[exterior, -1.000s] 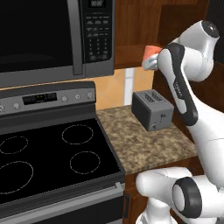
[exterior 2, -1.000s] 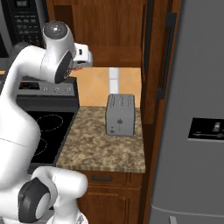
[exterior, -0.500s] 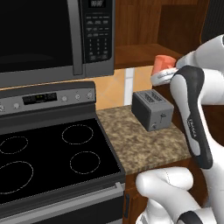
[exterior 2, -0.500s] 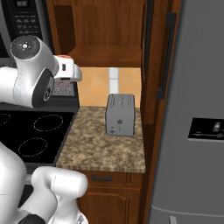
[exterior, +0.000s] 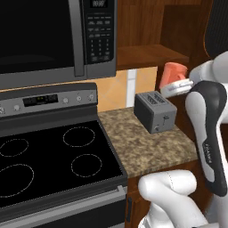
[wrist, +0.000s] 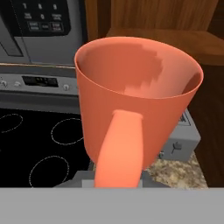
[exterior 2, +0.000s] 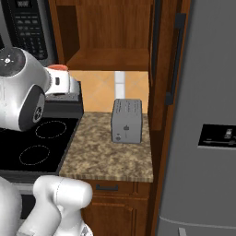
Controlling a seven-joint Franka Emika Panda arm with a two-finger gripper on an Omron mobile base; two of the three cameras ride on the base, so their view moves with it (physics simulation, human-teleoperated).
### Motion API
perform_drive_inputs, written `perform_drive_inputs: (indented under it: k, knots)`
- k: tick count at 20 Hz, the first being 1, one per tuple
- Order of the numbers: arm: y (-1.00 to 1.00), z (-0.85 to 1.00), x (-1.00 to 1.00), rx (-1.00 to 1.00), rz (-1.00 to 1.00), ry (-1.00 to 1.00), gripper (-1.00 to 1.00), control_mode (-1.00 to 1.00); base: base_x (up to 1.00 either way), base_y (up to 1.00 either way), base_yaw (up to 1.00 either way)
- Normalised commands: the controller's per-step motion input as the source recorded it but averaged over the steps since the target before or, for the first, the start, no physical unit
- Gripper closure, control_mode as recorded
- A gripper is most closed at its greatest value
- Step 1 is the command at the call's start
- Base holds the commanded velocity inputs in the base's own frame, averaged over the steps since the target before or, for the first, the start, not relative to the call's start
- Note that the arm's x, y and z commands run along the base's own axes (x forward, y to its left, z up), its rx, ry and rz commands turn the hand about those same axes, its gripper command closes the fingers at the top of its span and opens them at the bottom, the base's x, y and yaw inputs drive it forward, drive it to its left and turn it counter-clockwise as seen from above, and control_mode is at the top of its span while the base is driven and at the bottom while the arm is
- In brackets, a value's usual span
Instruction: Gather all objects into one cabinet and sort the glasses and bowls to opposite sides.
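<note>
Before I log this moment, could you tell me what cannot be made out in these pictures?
- Gripper fingertips: in the hand view the coral-orange mug and its handle cover them.
- Most of the mug in the right base view: the arm's white body hides it, leaving a sliver.
- Microwave keypad labels: too small to read in the left base view.
- Wall cabinet: its upper part is cut off by the top edge.

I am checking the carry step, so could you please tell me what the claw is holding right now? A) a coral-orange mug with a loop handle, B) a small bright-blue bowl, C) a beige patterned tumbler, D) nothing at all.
A: the hand view shows the coral-orange mug upright at the claw, its handle toward the camera, above the counter near the toaster.
</note>
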Motion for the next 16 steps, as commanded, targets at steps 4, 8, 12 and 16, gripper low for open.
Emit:
perform_drive_inputs:
  k: [4, 8, 12, 16]
  knots:
    - [0.00, 0.03, -0.84, -0.05, 0.00, 0.06, 1.00, -1.00, 0.00, 0.00, 0.00]
    - [0.00, 0.01, -0.12, -0.02, 0.00, 0.14, 1.00, -1.00, 0.00, 0.00, 0.00]
    - [0.00, 0.00, 0.00, 0.00, 0.00, 0.01, 1.00, -1.00, 0.00, 0.00, 0.00]
    - [0.00, 0.00, 0.00, 0.00, 0.00, 0.00, 1.00, 1.00, -0.06, 0.02, 0.00]
